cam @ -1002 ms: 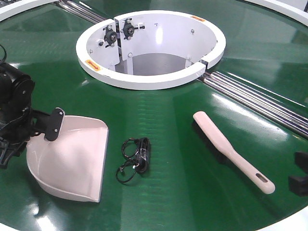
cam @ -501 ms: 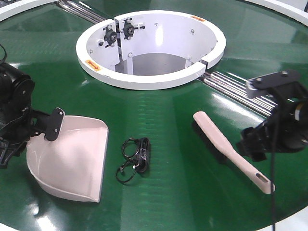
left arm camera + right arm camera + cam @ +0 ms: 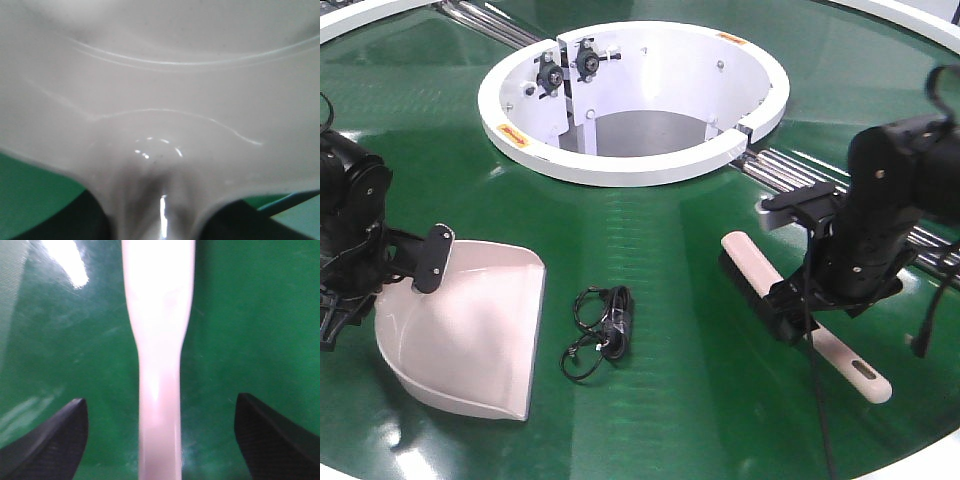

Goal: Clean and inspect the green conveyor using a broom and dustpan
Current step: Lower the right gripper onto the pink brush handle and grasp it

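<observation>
My left gripper (image 3: 420, 262) sits at the rear of the dustpan (image 3: 470, 335), closed on its handle as far as I can judge. My left wrist view is filled with the pale scoop (image 3: 160, 75), its neck running down between dark shapes at the bottom edge. The dustpan rests on the conveyor (image 3: 670, 260) at the left, lip toward the right. It is smooth, glossy beige plastic with raised side walls and a flat front.

Just to its right lies a small tangled black cable (image 3: 603, 330), loose on the belt. The belt itself is dark green and shiny enough to throw glare. Behind it are the white ring hub (image 3: 620, 165) and the steel rollers (image 3: 790, 170) running off to the right.

Right of the cable lies the broom (image 3: 745, 258), a long, flat beige brush with dark bristles beneath, tapering to a narrow handle with a slot at its end.

My right gripper (image 3: 800, 310) hovers over that handle, jaws wide, with the fingers (image 3: 55, 440) well apart from the handle (image 3: 159, 340) on either side and holding nothing.

I judge the step to be picking up the broom. Next I must lower squarely and close on the thin, slick handle without it twisting.
</observation>
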### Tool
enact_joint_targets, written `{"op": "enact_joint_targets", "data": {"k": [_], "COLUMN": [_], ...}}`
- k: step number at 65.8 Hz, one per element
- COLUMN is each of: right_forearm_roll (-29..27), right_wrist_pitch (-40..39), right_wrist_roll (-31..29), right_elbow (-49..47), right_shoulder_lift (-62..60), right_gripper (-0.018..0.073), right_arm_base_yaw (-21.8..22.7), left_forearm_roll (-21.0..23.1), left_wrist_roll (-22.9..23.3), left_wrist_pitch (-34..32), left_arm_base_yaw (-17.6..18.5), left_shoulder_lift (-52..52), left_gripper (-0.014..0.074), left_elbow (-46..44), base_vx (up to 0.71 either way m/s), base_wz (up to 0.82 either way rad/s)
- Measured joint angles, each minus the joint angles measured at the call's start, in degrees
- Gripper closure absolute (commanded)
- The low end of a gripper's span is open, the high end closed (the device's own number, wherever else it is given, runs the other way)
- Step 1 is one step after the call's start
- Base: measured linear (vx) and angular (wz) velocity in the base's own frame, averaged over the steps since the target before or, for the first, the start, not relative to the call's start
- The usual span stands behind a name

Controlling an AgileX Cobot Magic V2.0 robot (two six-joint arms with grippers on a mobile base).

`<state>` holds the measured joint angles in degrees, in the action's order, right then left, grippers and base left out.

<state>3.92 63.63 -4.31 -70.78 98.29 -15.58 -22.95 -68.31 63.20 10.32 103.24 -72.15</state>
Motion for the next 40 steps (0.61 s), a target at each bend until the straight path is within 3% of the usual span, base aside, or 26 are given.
{"op": "enact_joint_targets", "data": {"k": [11,21,40], "right_forearm_roll": [0.11,0.16,0.23], "right_wrist_pitch": [0.29,0.10,-0.78], "right_wrist_roll": [-0.69,-0.81,0.87], "right_elbow": [-0.06,-0.06,-0.76], "right_shoulder_lift": [4.30,7.47,9.16], "right_gripper": [0.0011,0.0111,0.0569], "right_arm_base_yaw": [0.00,0.00,0.00], "left_forearm_roll": [0.00,0.00,0.00], "left_wrist_roll": [0.00,0.05,0.05], "left_wrist_pitch": [0.00,0.05,0.05], "left_arm_base_yaw": [0.00,0.00,0.00], "left_shoulder_lift": [0.00,0.00,0.00], "left_gripper": [0.0603,0.0603,0.0603], "left_elbow": [0.00,0.00,0.00], "base_vx": [0.00,0.00,0.00], "base_wz": [0.00,0.00,0.00]}}
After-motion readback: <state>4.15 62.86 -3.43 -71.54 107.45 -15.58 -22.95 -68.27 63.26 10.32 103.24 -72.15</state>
